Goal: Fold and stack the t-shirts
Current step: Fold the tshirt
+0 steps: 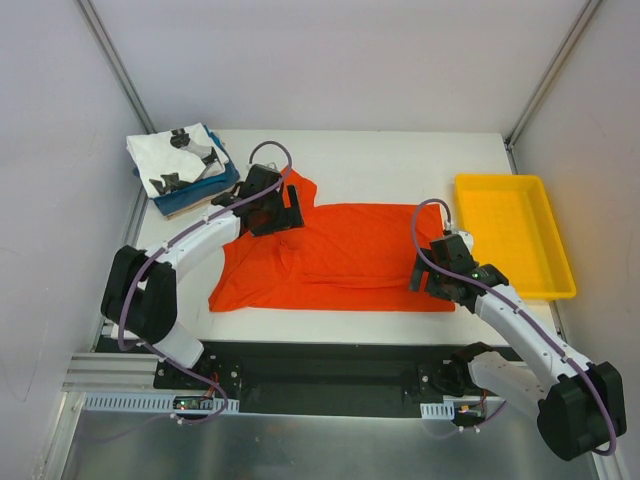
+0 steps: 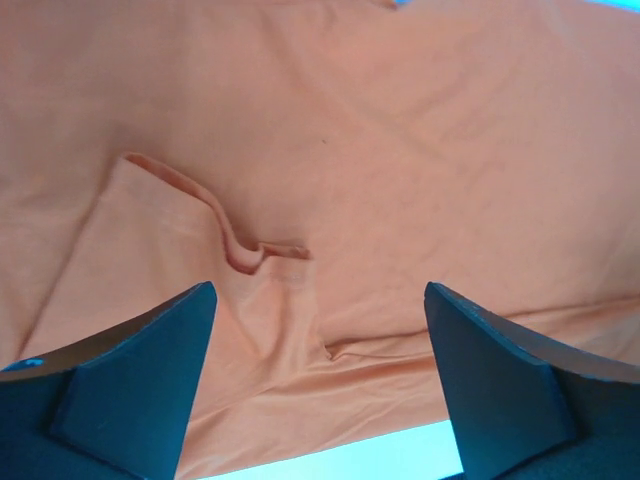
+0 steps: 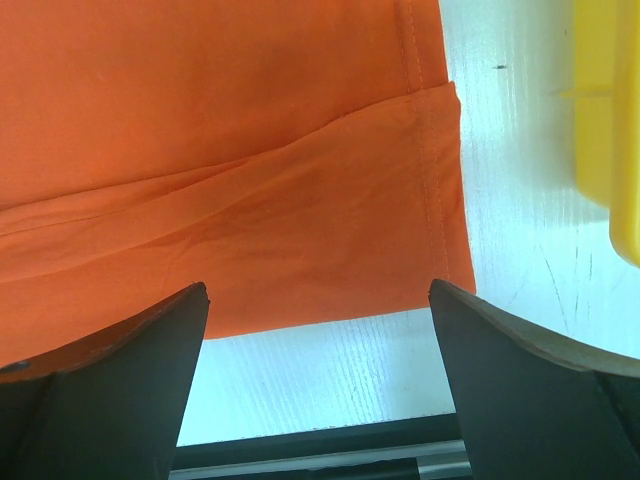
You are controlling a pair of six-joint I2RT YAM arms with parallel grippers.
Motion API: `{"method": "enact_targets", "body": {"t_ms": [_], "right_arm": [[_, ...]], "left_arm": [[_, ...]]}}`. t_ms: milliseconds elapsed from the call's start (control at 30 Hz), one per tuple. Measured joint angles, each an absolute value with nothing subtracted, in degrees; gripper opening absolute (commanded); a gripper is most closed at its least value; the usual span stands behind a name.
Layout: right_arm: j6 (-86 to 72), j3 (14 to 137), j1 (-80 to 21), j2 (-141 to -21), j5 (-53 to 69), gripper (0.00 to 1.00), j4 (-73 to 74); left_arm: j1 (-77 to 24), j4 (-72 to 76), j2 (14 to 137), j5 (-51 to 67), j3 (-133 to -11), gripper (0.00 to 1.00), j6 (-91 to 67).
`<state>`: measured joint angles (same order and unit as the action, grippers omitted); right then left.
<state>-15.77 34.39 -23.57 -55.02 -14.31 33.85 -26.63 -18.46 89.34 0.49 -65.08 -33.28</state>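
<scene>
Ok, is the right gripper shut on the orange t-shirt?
No, in the right wrist view the right gripper is open above a corner of the orange t-shirt, pinching nothing.

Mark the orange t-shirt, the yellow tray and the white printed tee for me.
orange t-shirt (image 1: pixel 350 250): top external view, middle of its spread body.
yellow tray (image 1: pixel 510 230): top external view, bare floor inside it.
white printed tee (image 1: pixel 178 160): top external view, its folded top face.

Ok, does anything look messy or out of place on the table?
The orange tee lies rumpled near the left end effector, one hem edge curled over. Nothing looks spilled or damaged.
</scene>
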Motion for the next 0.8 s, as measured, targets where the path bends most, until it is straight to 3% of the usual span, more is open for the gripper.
{"method": "enact_targets", "body": {"t_ms": [67, 100, 200, 633, 767, 800], "right_arm": [[-15.8, 34.4, -23.6, -55.0, -14.3, 0.97, 33.8], [-15.8, 34.4, -23.6, -55.0, -14.3, 0.97, 33.8], [-15.7, 34.4, -23.6, -55.0, -14.3, 0.97, 33.8], [-15.3, 34.2, -23.6, -55.0, -14.6, 0.97, 33.7], [-14.9, 34.0, -23.6, -55.0, -14.7, 0.97, 33.7], [-14.9, 34.0, -23.6, -55.0, -14.7, 0.97, 33.8]], "left_arm": [[-27.5, -18.9, 90.8, 1.3, -65.3, 0.67, -33.3], [-28.1, -19.2, 92.0, 1.4, -65.7, 0.55, -33.4], [-30.1, -21.3, 97.3, 1.1, -68.5, 0.36, -33.3], [-33.5, -31.0, 111.2, -7.7, -79.2, 0.33, -32.1], [-33.9, -32.5, 113.0, -8.2, -80.8, 0.22, -32.1], [-34.1, -32.7, 113.3, -8.3, -81.1, 0.11, -32.1]]}}
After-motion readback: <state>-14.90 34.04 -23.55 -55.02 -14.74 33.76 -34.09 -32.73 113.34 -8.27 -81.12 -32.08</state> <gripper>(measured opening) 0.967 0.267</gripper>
